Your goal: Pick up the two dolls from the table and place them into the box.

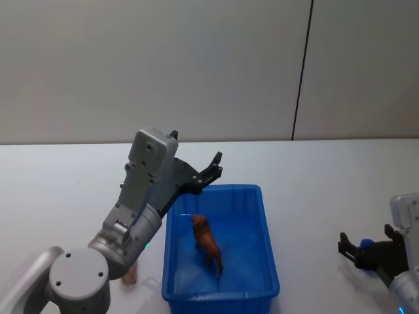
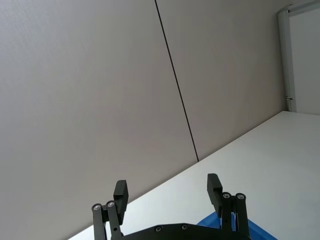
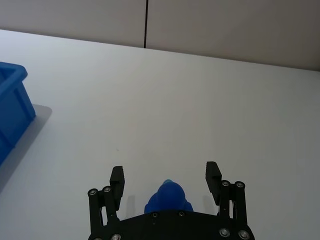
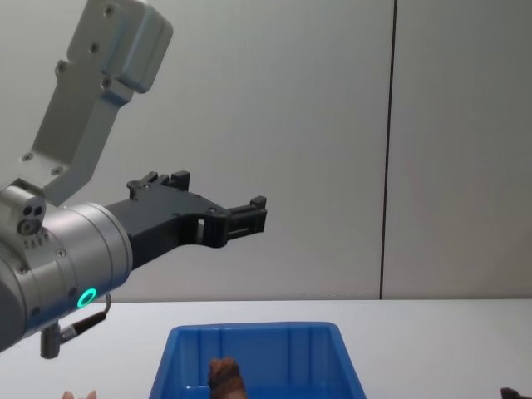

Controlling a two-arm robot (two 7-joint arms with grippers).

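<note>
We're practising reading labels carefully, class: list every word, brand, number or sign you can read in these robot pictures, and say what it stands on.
None: no word, number or logo is readable.
Bright blue plastic rectangular bin: plain walls, no label.
Reddish-brown animal figure inside it: unmarked.
Grey left arm: a glowing green ring, a light, no sign.
Black left claw above the bin's far rim, black right claw low over the white table: unmarked.

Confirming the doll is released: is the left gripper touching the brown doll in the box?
Apart. The chest view shows the left gripper up in the air above the box, the brown doll down inside it.
</note>
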